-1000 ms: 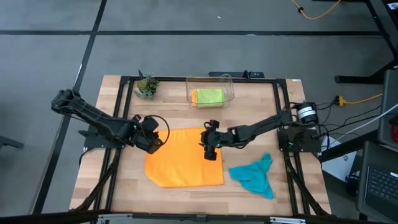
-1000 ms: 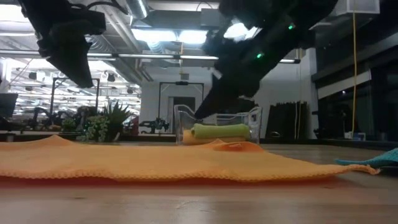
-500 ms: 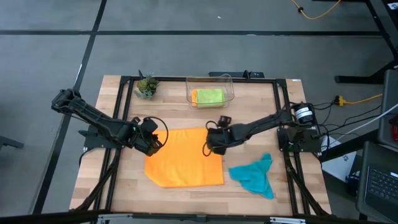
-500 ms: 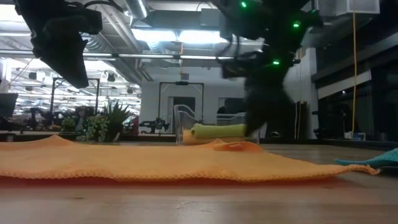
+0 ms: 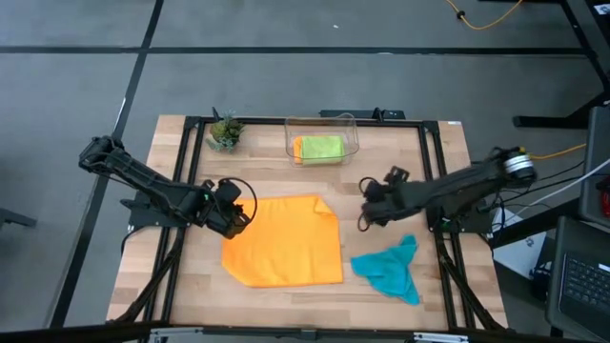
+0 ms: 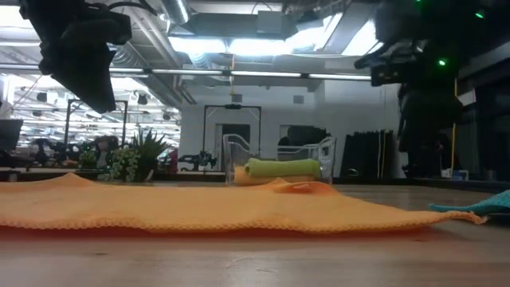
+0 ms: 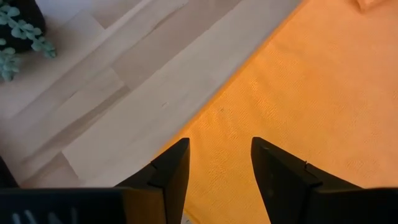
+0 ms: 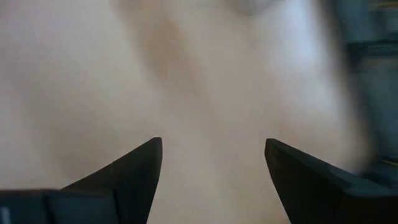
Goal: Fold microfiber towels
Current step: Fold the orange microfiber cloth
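Note:
An orange towel (image 5: 284, 240) lies spread flat on the table's middle, its far right corner (image 5: 329, 205) turned in a little. A teal towel (image 5: 389, 269) lies crumpled at the near right. A folded lime green towel (image 5: 321, 147) rests in the clear bin (image 5: 348, 122) at the far edge. My left gripper (image 7: 219, 149) hangs open above the orange towel's far left edge (image 5: 238, 214), well clear of it in the low view (image 6: 88, 80). My right gripper (image 8: 213, 144) stands open over bare wood, right of the orange towel (image 5: 367, 211).
A small potted plant (image 5: 225, 131) stands at the far left, beside the bin. Black frame rails (image 5: 434, 181) run along the table's sides. Bare wood shows between the orange towel and the bin, and along the near edge.
My right gripper has drawn off the orange towel's right edge, gone toward the table's right edge and risen a little, its wrist tipping. The orange towel lies flat as before. My left gripper has kept its place.

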You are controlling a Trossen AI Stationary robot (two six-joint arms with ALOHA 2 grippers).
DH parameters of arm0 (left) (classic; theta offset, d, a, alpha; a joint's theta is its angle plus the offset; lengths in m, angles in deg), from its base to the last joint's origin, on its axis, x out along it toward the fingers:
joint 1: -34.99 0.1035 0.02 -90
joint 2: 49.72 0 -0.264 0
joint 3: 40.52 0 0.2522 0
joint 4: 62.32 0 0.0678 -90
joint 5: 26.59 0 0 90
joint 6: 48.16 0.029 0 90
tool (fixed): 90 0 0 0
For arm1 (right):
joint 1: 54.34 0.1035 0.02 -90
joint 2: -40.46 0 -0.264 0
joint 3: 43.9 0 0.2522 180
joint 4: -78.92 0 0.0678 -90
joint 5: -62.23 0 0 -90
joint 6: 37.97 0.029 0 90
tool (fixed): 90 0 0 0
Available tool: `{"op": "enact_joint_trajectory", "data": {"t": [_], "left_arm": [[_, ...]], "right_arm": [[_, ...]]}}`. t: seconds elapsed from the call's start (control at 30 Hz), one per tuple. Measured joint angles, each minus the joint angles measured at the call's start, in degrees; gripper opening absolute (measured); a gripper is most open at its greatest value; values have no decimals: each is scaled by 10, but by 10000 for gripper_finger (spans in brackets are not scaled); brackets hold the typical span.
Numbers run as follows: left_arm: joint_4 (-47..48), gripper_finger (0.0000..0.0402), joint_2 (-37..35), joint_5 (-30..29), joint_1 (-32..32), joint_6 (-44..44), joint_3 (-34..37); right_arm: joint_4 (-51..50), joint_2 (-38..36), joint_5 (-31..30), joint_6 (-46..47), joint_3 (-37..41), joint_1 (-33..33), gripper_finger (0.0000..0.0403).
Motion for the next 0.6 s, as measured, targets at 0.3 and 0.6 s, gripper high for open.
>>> {"op": "enact_joint_trajectory", "data": {"t": [0.3,0.6], "left_arm": [[-6,164,0,8,0,8,0],[-8,164,0,3,0,11,0]], "right_arm": [[622,-53,127,-113,164,0,287],[649,114,89,-251,72,1,287]]}}
